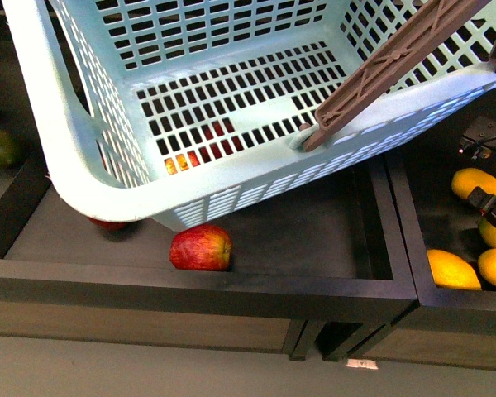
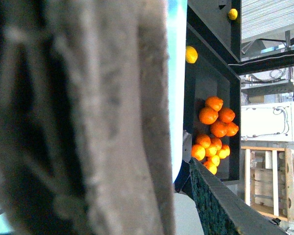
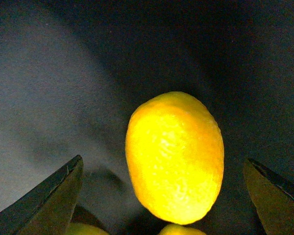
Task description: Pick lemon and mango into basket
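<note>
**Front view.** Pale aqua slotted plastic basket (image 1: 83,141) hangs tilted over the middle black compartment (image 1: 314,231). Its brown plastic handle (image 1: 380,70) lies across the R rim. No fruit seen on its floor; red shows through the slots, prob. from below. A red-yellow apple (image 1: 200,248) lies on the compartment floor just beside the basket's low corner. A 2nd red fruit (image 1: 107,222) is part-hidden under the basket. The R compartment holds four yellow oval fruits (image 1: 451,269), w/ the black end of the R arm (image 1: 492,205) down among them. You cannot tell from here which one is targeted.

**Left wrist view.** Mostly blocked by a blurred grey-brown mass (image 2: 88,117) close to the lens, w/ an aqua strip of basket beside it. L-arm jaws not made out, so cannot tell wide or closed. Beyond lie a heap of round oranges (image 2: 215,127) and two separate yellow fruits (image 2: 191,54).

**Right wrist view.** Bright-yellow oval lemon (image 3: 174,156) lies on the dark floor between the R-arm jaws. They stand wide w/ a gap each side, holding nothing. A neighbour yellow fruit (image 3: 179,229) sits just beside the lemon's near end.

**Assessment.** Step in hand looks like closing on the lemon.
- Lemon sits slightly nearer one jaw, so centre it first.
- Its long axis runs between the jaws, so they would close across the narrow width. Keep that.
- Go lower until the tips pass the widest part.
- Close gently; the rounded skin could squirt out.
- Lift straight up, clear of the neighbour, before you swing to the basket.
</note>
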